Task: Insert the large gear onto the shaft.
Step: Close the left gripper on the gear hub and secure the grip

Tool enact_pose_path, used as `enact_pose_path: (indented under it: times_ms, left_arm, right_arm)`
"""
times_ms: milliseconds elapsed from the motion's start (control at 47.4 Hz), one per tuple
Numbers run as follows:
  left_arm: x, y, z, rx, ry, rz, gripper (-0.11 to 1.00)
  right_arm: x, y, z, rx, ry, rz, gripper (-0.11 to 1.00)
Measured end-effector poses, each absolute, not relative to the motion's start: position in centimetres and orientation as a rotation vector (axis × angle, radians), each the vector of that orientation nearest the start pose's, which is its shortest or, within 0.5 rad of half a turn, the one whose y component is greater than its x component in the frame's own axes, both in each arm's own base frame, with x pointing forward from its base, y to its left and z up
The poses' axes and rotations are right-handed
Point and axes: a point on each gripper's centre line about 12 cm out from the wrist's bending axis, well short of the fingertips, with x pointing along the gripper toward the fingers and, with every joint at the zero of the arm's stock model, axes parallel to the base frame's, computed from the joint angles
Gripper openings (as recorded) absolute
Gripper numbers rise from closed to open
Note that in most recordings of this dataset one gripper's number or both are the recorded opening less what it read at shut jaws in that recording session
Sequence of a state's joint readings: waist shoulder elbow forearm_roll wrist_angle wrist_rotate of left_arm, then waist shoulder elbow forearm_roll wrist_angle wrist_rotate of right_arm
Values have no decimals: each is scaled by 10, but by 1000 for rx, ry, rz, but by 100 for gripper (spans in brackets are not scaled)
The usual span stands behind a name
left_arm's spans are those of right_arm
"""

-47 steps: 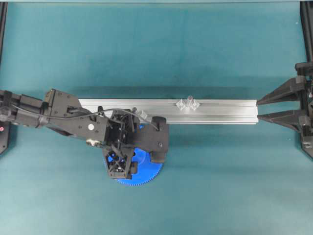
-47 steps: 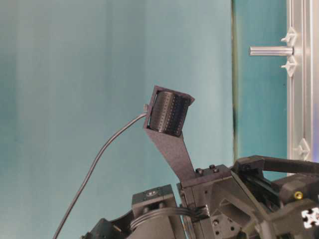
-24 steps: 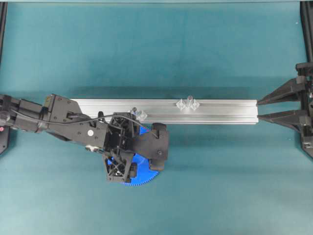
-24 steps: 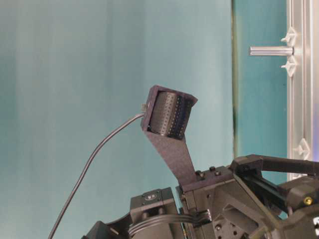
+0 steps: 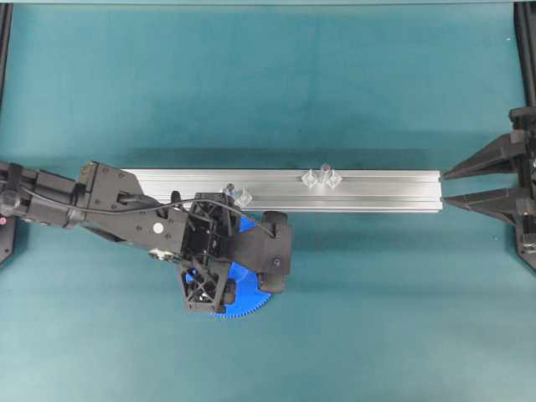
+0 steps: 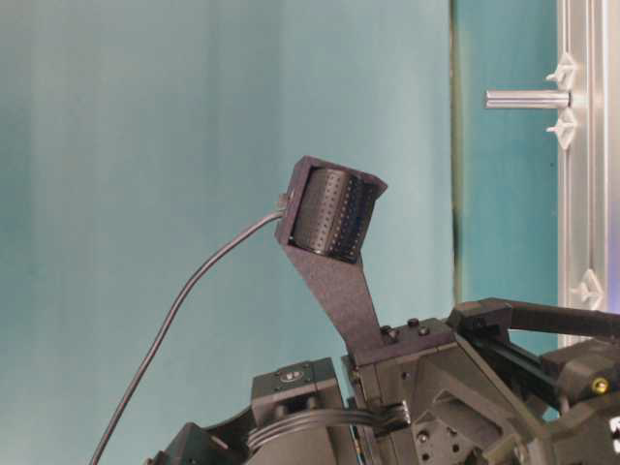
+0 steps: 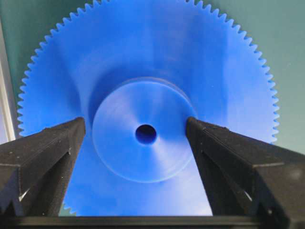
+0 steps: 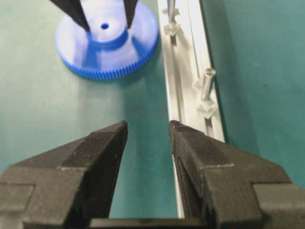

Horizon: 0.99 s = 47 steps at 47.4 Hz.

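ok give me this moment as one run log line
left hand: open, fingers either side of large gear hub | gear: flat on table, not gripped | shaft: bare | right hand: open, empty, parked

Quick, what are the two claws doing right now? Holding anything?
Left claw: open, its fingers either side of the large gear's hub, not gripping.
Right claw: open, holding nothing.

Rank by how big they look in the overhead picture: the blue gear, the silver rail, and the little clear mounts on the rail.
1. The silver rail, longest by far.
2. The large gear, partly hidden under the left gripper.
3. The clear mounts, tiny.
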<state>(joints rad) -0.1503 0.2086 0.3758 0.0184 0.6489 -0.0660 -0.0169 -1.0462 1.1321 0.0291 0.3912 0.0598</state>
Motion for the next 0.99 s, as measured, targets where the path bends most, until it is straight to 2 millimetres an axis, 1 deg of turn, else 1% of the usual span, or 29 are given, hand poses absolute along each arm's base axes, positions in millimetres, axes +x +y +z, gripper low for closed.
enact_pose_path:
  times_ms: [148,380,633,760,992]
  left_arm:
    - [403,-62,133,61,1263,-91,93]
    - [407,-65,137,62,1252,-96,93]
    - [411,-65,135,60,1254,-93,93]
    - [411,-60,134,50,1257,-82,94]
    - [414,-42,134,25,1258,-46,94]
  right_arm:
    - [174,-2,249,92,478,-26,50]
    - [174,-2,248,92,479,-26,50]
    - [173,-2,249,91,472,-27,50]
    - [172,-2,249,92,469,-27,50]
    - [171,-2,251,92,459,-26,50]
